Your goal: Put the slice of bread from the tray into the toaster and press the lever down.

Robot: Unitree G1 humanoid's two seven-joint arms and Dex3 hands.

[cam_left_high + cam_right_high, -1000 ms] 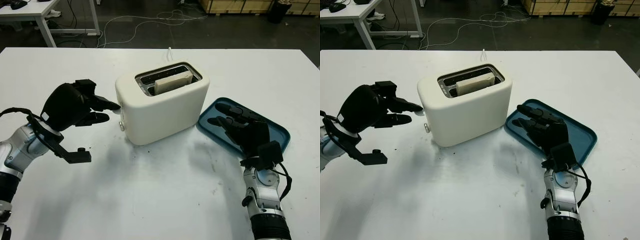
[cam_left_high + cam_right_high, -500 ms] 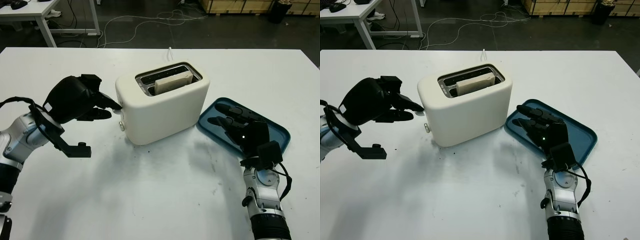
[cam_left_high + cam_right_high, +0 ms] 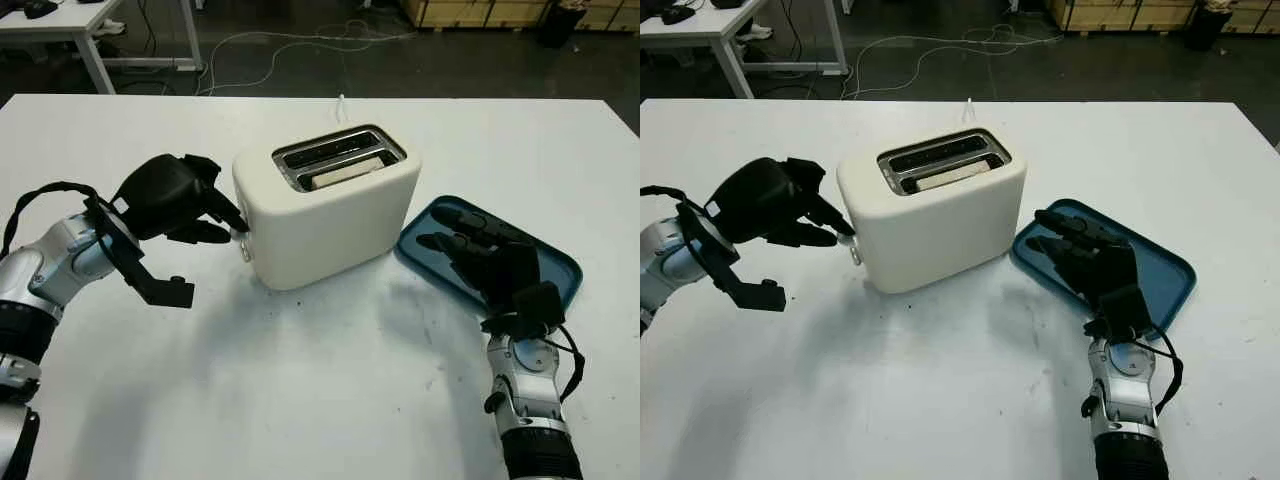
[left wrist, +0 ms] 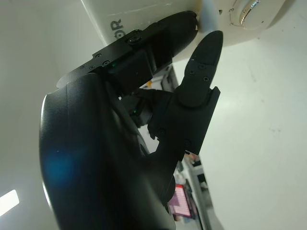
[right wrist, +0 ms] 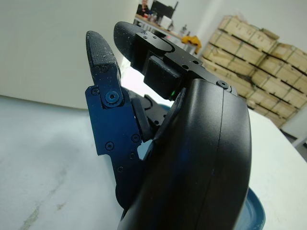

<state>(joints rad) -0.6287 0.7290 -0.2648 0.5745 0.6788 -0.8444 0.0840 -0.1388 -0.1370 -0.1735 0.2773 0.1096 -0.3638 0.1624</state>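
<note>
A cream toaster [image 3: 330,220] stands mid-table. The bread slice [image 3: 345,176] sits low inside its near slot, with just the top edge showing. My left hand [image 3: 226,222] is at the toaster's left end, nearly closed, with its fingertips [image 4: 204,45] pressed on the white lever [image 4: 207,18] next to the round dial [image 4: 244,6]. My right hand [image 3: 487,258] is open above the blue tray [image 3: 560,268], which lies right of the toaster and has no bread in the part I can see.
The toaster's white cable [image 3: 340,102] runs off the table's far edge. Bare white tabletop [image 3: 300,380] stretches in front of the toaster. Beyond the table are a dark floor with cables and another white table [image 3: 60,25].
My left hand moved right and down onto the toaster's lever. The bread slice, which stood above the slot, has sunk into it. The right hand has not moved.
</note>
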